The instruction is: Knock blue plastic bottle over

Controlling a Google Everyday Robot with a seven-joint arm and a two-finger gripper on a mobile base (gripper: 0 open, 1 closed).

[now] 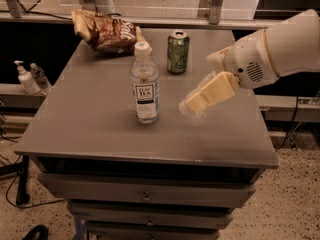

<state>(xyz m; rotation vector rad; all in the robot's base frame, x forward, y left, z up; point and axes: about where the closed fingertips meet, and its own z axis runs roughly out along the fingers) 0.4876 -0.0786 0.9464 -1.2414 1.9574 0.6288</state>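
Observation:
The blue plastic bottle (144,85) stands upright near the middle of the grey table (100,129). It is clear with a white cap and a white "TEA" label. My gripper (192,104) comes in from the right on a white arm (280,49). It hovers just above the tabletop, to the right of the bottle with a gap between them, pointing left toward it.
A green drink can (178,52) stands behind and right of the bottle. A crumpled chip bag (106,31) lies at the table's back left. A white pump bottle (23,77) and a small clear bottle (38,74) stand on a ledge at the left. Drawers sit under the tabletop.

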